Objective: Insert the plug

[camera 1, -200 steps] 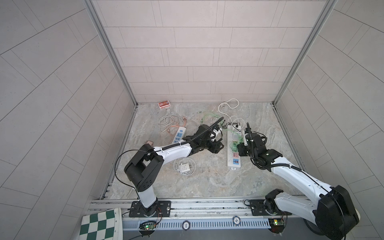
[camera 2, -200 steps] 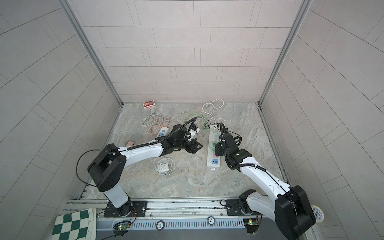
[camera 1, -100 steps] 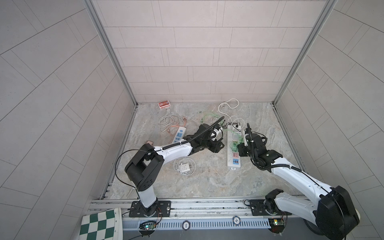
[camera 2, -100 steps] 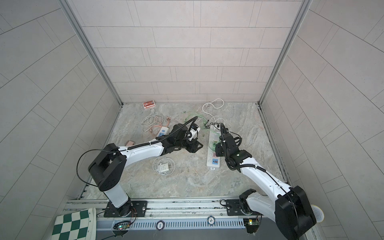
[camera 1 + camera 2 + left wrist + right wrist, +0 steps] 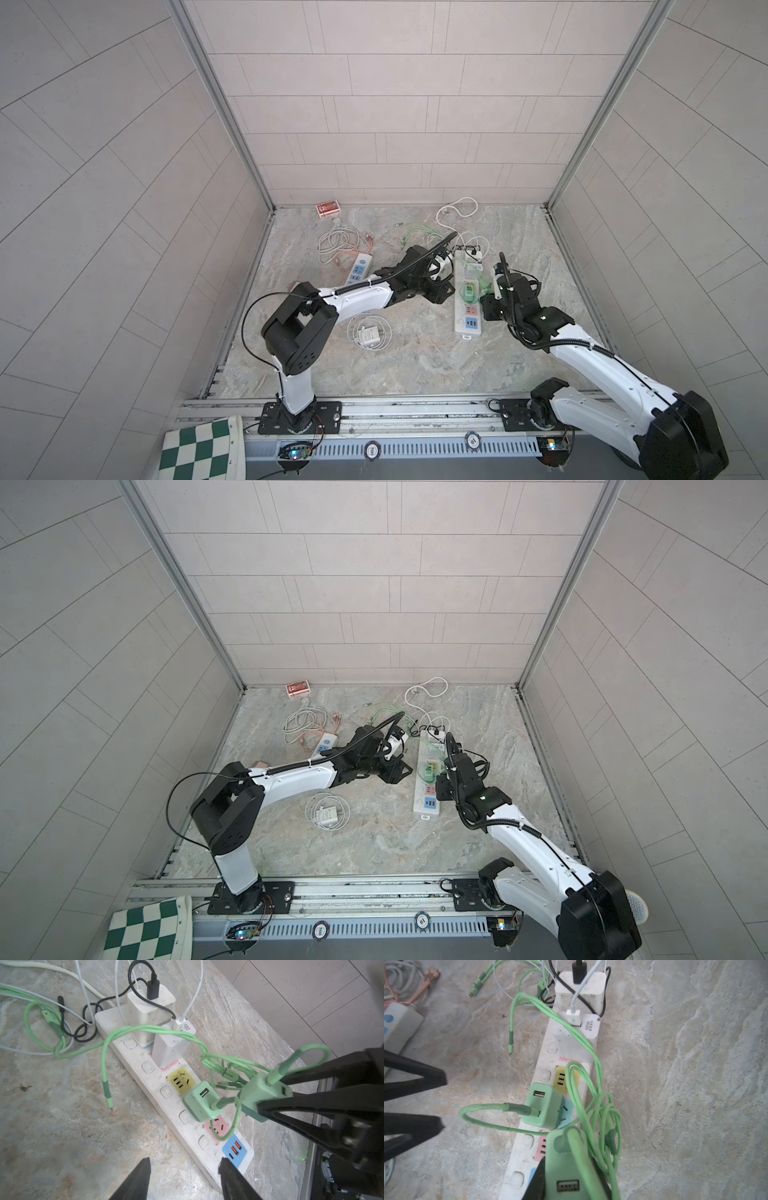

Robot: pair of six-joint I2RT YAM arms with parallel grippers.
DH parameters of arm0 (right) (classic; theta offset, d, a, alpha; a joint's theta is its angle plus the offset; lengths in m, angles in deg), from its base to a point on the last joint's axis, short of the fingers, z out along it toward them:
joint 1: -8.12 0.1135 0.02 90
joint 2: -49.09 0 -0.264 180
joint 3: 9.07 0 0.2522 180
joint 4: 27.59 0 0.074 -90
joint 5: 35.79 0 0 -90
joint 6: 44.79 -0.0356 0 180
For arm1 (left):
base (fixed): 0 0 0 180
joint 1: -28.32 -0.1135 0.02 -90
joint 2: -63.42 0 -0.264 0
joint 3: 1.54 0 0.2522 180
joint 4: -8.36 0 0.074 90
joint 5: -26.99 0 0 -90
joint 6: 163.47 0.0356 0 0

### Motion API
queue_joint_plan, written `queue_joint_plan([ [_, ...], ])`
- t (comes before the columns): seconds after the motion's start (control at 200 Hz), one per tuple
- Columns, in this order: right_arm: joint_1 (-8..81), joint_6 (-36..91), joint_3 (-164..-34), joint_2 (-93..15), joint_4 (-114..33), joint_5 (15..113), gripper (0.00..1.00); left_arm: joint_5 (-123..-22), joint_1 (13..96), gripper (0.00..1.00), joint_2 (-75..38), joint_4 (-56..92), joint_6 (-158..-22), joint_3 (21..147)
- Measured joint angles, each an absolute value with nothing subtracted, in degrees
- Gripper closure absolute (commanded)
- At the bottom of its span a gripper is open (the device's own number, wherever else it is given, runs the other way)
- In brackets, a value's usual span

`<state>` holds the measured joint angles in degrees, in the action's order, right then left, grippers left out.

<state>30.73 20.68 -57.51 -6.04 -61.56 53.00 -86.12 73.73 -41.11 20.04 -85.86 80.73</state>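
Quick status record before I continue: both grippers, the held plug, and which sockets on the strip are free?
left gripper: open, empty, beside the power strip
right gripper: shut on green charger
green charger: raised off the strip near the pink socket, not inserted
free sockets: yellow socket, pink socket
occupied: two white chargers, second green charger seated

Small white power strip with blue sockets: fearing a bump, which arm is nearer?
Left. The left arm passes beside the small strip; the right arm is beyond the long white power strip.
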Motion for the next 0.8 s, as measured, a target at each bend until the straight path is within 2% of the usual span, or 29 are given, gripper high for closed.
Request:
queue_joint_plan([
  [0.32, 30.0, 21.2, -59.7, -1.3, -66.4, 57.6, 1.0, -83.7, 76.6, 0.45, -50.1, 26.7, -85.7, 91.7],
  [0.801, 25.2, 21.3, -56.6, 0.7, -68.6, 59.4, 1.0, -79.4, 76.9, 0.46, -52.6, 29.1, -87.5, 93.7],
])
